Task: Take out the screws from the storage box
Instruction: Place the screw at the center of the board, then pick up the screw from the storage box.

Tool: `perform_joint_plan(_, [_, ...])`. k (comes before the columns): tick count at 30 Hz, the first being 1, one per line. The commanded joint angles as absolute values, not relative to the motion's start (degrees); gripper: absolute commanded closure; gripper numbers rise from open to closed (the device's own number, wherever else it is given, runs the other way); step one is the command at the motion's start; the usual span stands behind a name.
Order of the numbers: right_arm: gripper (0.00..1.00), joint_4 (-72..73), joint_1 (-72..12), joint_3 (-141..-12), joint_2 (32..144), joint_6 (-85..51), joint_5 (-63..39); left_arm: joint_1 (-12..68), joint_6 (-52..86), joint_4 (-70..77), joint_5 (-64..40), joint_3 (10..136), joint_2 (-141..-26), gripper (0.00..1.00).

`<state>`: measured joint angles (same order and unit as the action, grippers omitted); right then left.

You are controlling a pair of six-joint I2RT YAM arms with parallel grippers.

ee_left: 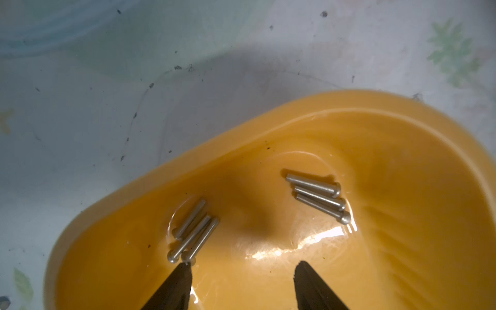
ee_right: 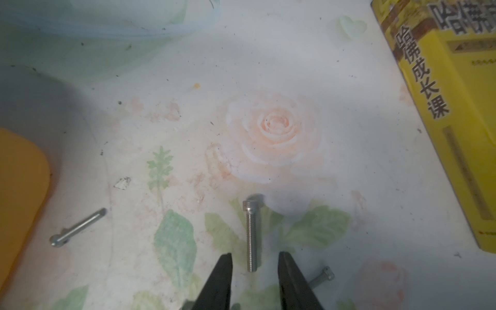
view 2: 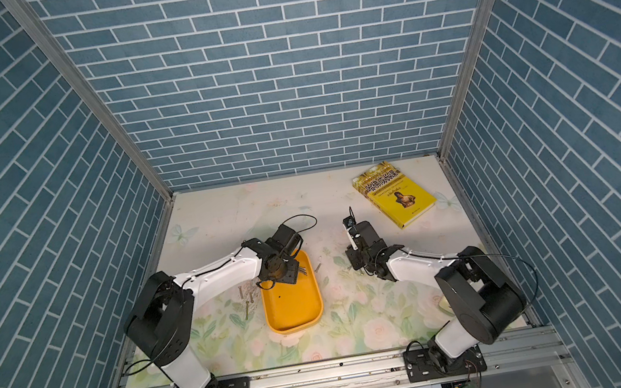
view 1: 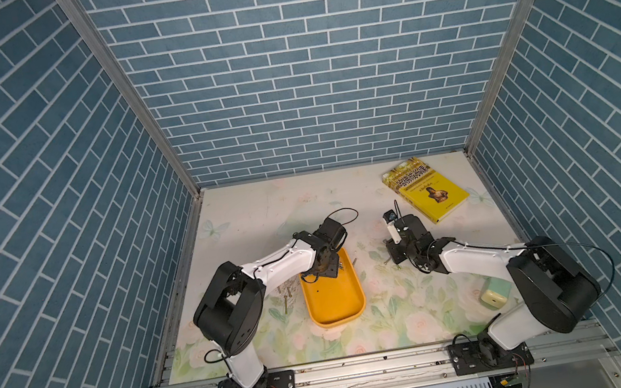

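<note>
Six screws [ee_left: 193, 230] lie inside the storage box [ee_left: 375, 107], on its floor, in two tight bundles of three. Packed side by side like that, each is hard to single out, which probably explains the approach. The left fingers [ee_left: 177, 287] hang spread low over the floor and hold nothing. One tip touches, or almost touches, the head of the end screw in the nearer bundle. This looks like a bid to straddle that screw alone rather than take the whole clump.

Outside the box, a lone screw [ee_right: 251, 236] lies flat on the table [ee_right: 268, 67] between the right fingers [ee_right: 220, 281]. They stand parted with a gap on either side of its shank, so it is free, not pinched. It sits apart from the box, likely so the unloaded pieces stay separate. A second screw [ee_right: 77, 228] rests near the box's corner and a third screw [ee_right: 322, 276] lies just beside one finger. More screws lie on the table at the box's other side in a top view [view 1: 286, 304]. The yellow book [ee_right: 456, 134] sits off to one side.
</note>
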<state>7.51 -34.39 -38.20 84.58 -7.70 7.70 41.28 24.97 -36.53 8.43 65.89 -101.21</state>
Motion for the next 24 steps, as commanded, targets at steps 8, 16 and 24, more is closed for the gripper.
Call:
perform_joint_plan(8, [0.65,11.42,-34.10,-36.04,80.77,-8.31,8.51,41.32,24.80,-36.83,11.46,67.93,-104.76,0.37])
perform_joint_plan(16, [0.65,11.52,-34.10,-36.47,81.30,-8.09,6.76,40.35,24.82,-36.12,11.20,67.78,-105.85,0.37])
perform_joint_plan(24, [0.64,11.31,-34.10,-36.83,82.03,-7.92,5.69,39.79,25.22,-36.04,9.63,66.96,-106.87,0.47])
